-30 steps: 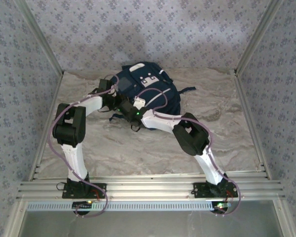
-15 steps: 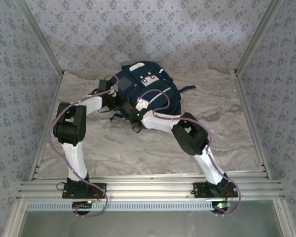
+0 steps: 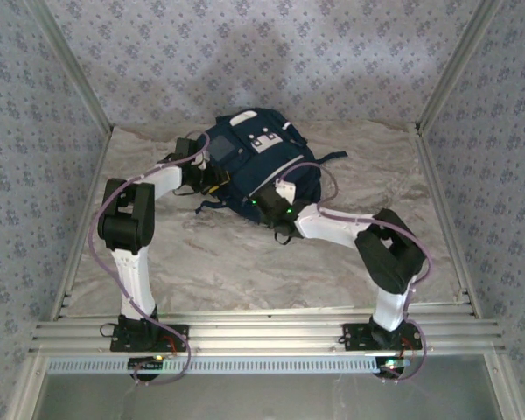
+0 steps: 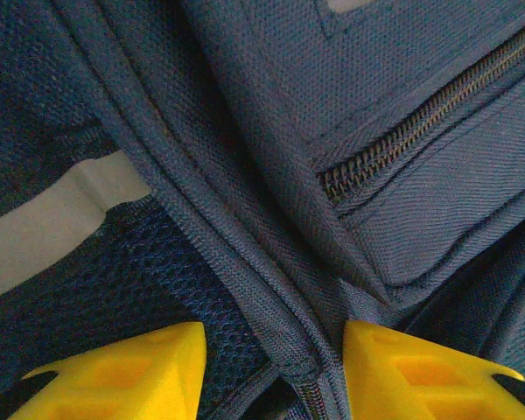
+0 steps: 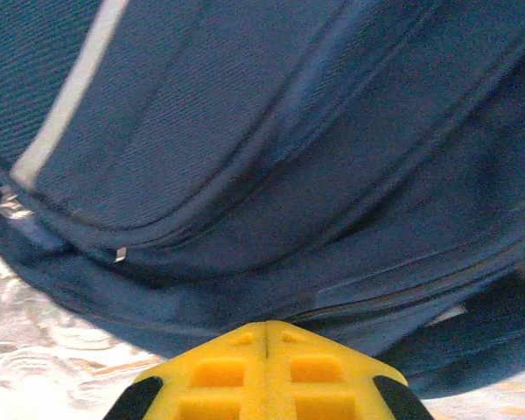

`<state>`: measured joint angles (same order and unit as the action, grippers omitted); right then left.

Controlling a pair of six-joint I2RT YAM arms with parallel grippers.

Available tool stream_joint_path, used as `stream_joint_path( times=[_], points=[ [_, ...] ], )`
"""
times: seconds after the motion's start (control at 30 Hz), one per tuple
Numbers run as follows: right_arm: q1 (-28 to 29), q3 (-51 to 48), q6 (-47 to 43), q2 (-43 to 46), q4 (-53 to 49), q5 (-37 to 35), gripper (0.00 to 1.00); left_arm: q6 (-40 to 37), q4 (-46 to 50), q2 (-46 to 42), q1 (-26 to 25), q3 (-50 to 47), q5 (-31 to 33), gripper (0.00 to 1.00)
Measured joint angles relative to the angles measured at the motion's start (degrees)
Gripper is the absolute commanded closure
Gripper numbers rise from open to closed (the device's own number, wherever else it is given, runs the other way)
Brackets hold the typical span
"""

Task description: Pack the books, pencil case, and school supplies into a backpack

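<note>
Right arm has swung outward since a sec ago, its elbow now well clear of the backpack (image 3: pixel 254 153). The right claw (image 3: pixel 277 210) has slid to the backpack's near edge and snapped closed. In the wrist view its tips are pressed together w/ nothing between them, just short of the bag's lower seam. The backpack lies flat, front face up, on the far-middle of the table (image 3: pixel 245 262). The left claw (image 3: pixel 212 181) sits at the backpack's left side, tips spread astride a raised seam w/ fabric filling the gap. Can't tell if it really bites or only straddles.

Risks, as I judge them:
- Right claw looks shut on air, so a pull from here prob. catches no zip tab or fabric & the bag stays closed.
- A push fwd w/ closed tips would shove the backpack away, esp. if the left hold is loose.
- If left does grip while right drags, the fabric bunches & the pocket zip (image 4: pixel 402 140), which looks shut, could jam.
</note>
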<state>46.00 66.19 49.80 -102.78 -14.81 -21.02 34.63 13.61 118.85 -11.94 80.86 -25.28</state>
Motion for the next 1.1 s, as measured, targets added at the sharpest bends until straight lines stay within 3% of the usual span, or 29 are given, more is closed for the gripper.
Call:
stream_joint_path(
  times=[0.23,0.43,0.57,0.9,1.1],
  points=[
    [-4.2,-0.1,-3.8,0.2,0.0,3.7,0.90,1.3,-2.5,-0.3,-0.1,-2.1,-0.5,0.63],
    [-6.7,0.5,-7.0,-0.5,0.0,5.9,0.56,4.4,-9.5,-3.0,-1.6,-8.2,-0.6,0.64],
    [-7.4,0.5,-10.0,0.6,-2.4,5.3,0.43,8.3,-13.1,-6.0,-5.3,-13.0,0.5,0.63],
    [-6.1,0.5,-10.6,8.6,-7.5,6.4,0.41,14.3,-12.2,-10.7,-17.9,-15.7,0.0,0.52],
    [-3.6,0.1,-6.6,8.7,-7.8,5.4,0.43,11.6,-6.4,-15.6,-14.4,-15.4,2.7,0.50]
  ],
)
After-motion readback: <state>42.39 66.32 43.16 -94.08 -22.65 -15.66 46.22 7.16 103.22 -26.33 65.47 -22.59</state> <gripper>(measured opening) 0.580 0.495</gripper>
